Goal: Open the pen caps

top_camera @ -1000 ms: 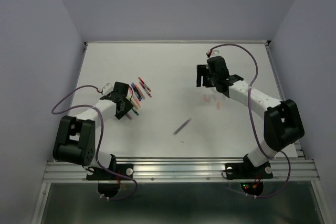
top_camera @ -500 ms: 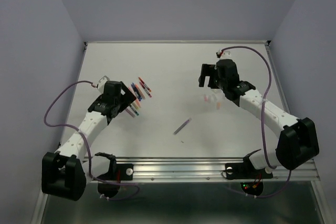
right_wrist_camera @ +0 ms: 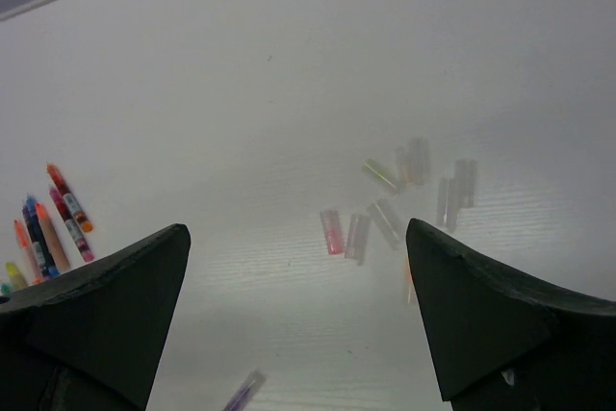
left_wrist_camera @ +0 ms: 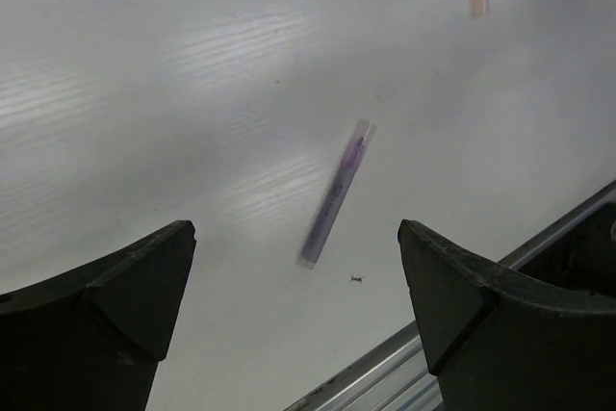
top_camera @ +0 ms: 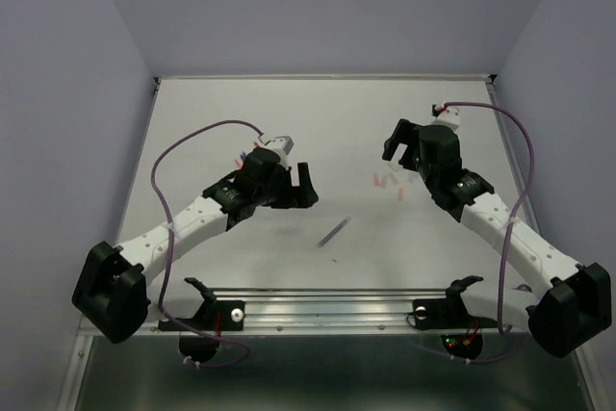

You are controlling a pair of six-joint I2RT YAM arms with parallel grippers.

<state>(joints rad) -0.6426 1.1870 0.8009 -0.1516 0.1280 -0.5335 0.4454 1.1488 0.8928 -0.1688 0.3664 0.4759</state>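
The left gripper (top_camera: 304,188) and right gripper (right_wrist_camera: 296,230) both gape, released and empty. The lone purple pen (left_wrist_camera: 335,194) at frame centre, apparently still capped, seems next. The left must drop and clench its barrel.

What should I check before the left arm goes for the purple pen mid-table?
1. Left gripper open: ok.
2. Right gripper open: ok.
3. Purple pen lying alone on the table, ahead of the left gripper: ok.
4. Purple pen capped: cannot tell, blurred.
5. Loose caps apart from the purple pen: ok.
6. Right gripper lined up on the purple pen: not ok. It faces the loose caps, and the pen is only at the bottom edge of its view.
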